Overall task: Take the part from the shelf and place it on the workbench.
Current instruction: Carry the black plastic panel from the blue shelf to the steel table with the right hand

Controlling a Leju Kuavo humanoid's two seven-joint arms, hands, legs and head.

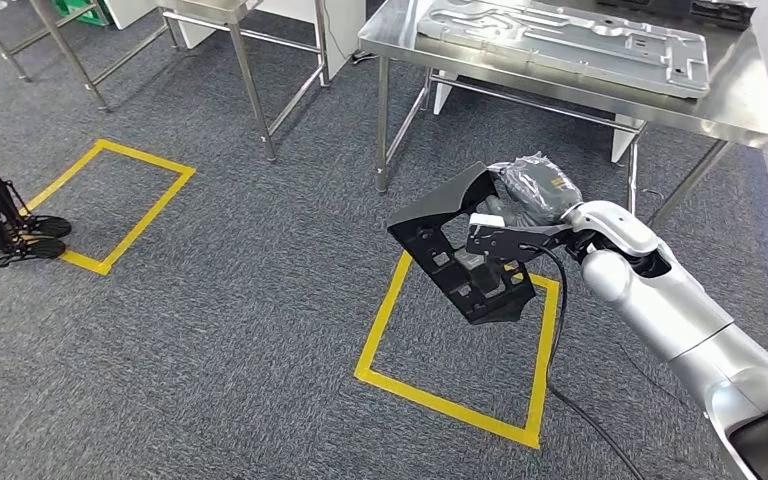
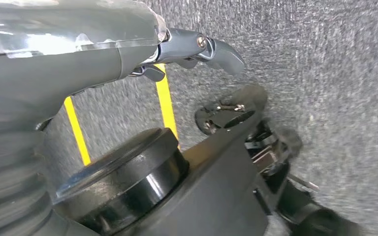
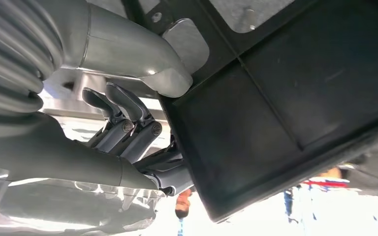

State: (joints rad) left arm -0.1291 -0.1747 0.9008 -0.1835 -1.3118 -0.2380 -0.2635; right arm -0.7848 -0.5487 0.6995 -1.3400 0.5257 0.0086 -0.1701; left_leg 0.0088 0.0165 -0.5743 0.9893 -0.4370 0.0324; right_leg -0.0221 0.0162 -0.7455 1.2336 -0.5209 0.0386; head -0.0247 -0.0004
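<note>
Head view shows our right hand (image 1: 520,215) clamping the black, angular, cut-out plastic part (image 1: 460,245) by one edge, above the floor near the steel workbench (image 1: 750,110); we judge it stiff, light and smooth-faced, best gripped along its rim.

Part (image 1: 457,243) before workbench (image 1: 750,105), seemingly

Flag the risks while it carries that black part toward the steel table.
1. The right robot hand holds the flat black plastic part by one edge, thumb on one face, so it could pivot or slip.
2. A large grey stamped metal panel covers much of the stainless steel workbench, leaving little bare surface.
3. A black cable hangs below the arm and could snag.
</note>
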